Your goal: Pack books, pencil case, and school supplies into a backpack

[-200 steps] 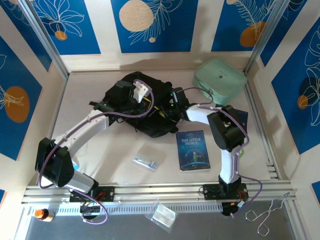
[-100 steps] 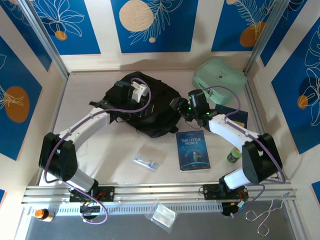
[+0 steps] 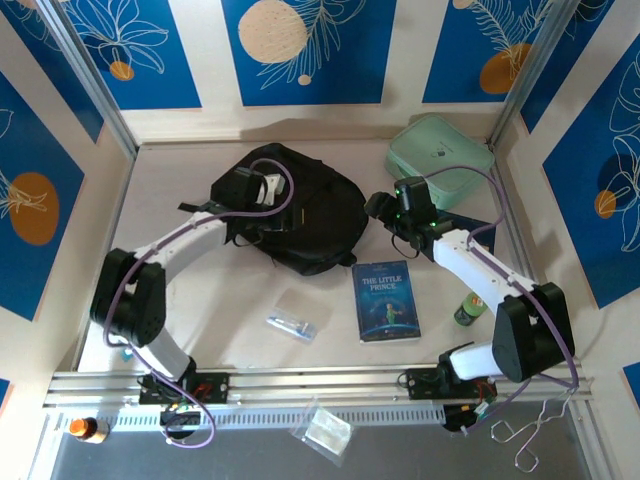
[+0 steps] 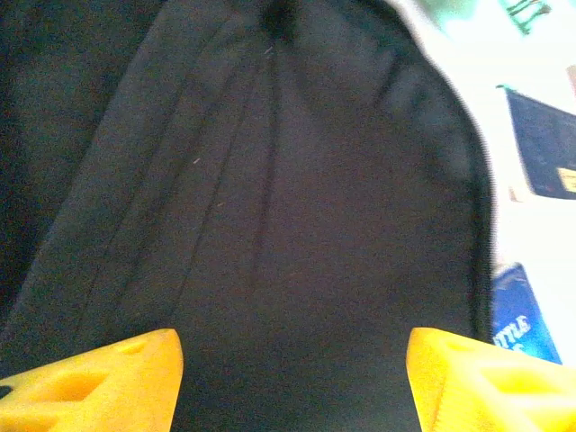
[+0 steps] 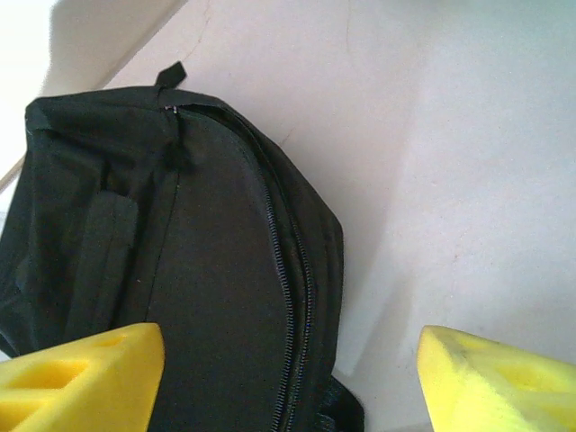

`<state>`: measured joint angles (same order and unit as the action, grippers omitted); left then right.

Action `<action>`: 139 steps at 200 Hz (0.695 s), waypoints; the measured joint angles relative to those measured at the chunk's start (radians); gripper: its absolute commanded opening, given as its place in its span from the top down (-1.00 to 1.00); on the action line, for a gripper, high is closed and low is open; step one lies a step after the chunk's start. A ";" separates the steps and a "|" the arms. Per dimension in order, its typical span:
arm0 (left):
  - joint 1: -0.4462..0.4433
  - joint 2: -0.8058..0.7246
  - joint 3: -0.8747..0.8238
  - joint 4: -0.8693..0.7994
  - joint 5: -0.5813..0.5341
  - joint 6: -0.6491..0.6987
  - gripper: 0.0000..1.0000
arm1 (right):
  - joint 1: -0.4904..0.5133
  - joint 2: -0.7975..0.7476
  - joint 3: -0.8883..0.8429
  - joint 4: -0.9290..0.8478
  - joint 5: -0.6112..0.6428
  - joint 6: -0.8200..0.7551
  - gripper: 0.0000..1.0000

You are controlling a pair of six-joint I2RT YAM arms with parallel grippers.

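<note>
Looking like the bag-opening stage: hanging the left gripper [image 4: 288, 378] right over the black backpack [image 3: 300, 215] toward the back and the right gripper [image 5: 288, 378] just off its right side, both spread wide, holding nothing. Leaving The Little Prince book [image 3: 387, 300] and the clear pencil case [image 3: 291, 323] lying out front, apart from the backpack. Probably needing a pinch near the undone zipper [image 5: 290, 261] next.
</note>
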<state>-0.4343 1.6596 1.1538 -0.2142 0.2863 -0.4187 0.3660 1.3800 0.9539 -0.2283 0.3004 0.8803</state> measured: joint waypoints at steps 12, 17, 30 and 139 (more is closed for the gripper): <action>0.000 0.034 -0.001 0.000 -0.019 -0.016 -0.30 | 0.000 0.009 0.000 -0.004 -0.001 -0.006 -0.65; 0.000 0.049 -0.001 0.000 -0.027 -0.021 -0.29 | 0.000 0.012 0.000 -0.005 0.000 -0.008 -0.66; 0.000 0.084 -0.001 -0.002 -0.050 -0.029 -0.29 | -0.004 0.017 0.000 -0.010 -0.001 -0.010 -0.67; 0.204 0.282 0.200 -0.103 -0.158 0.001 -0.38 | -0.034 -0.025 -0.105 -0.106 -0.108 -0.013 -0.59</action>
<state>-0.2302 1.9411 1.3537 -0.3168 0.1280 -0.4179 0.3325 1.3552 0.8490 -0.3347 0.1928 0.8677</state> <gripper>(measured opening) 0.680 0.796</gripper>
